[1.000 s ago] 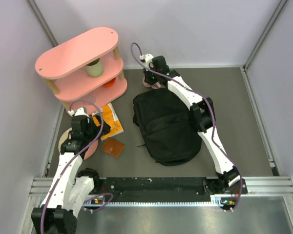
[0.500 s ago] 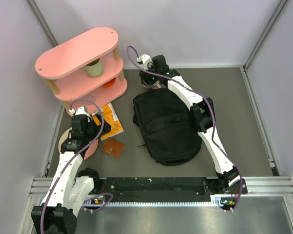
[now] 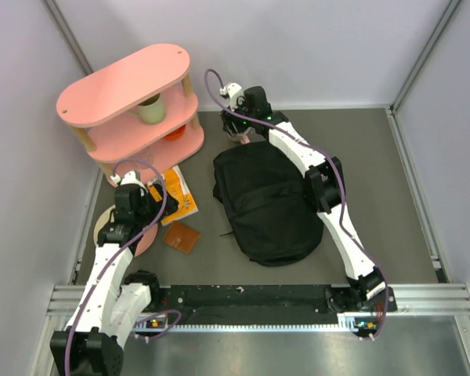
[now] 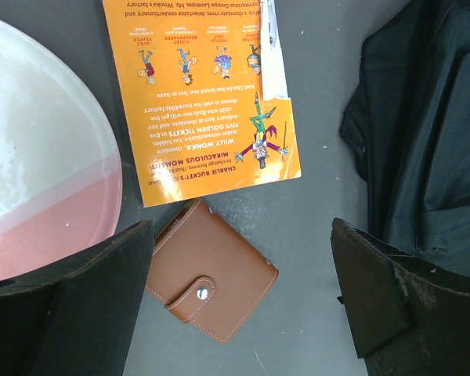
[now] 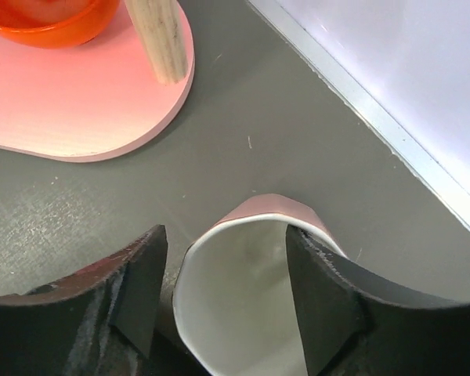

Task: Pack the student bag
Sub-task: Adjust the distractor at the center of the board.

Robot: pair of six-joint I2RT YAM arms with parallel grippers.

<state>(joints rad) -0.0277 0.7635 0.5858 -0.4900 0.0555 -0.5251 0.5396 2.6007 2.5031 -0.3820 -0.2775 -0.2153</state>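
Top external view: student bag (image 3: 266, 207) apparently shut, book (image 3: 176, 200) and wallet (image 3: 181, 236) unpacked at nine o'clock; left gripper (image 4: 241, 235) gapes; right gripper (image 5: 225, 243), released, straddles cup (image 5: 243, 313).

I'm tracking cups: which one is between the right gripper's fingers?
The pink cup, white inside, on the table; the pale green cup sits up on the pink shelf.

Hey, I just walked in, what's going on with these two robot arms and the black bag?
They are packing the backpack, which lies on the table between them. The right gripper is near the back wall, open, its jaws straddling the rim of a pink cup that stands beside the pink shelf. The left gripper hovers wide open above a brown wallet, with an orange book and a plate next to it. Neither seems to hold anything.
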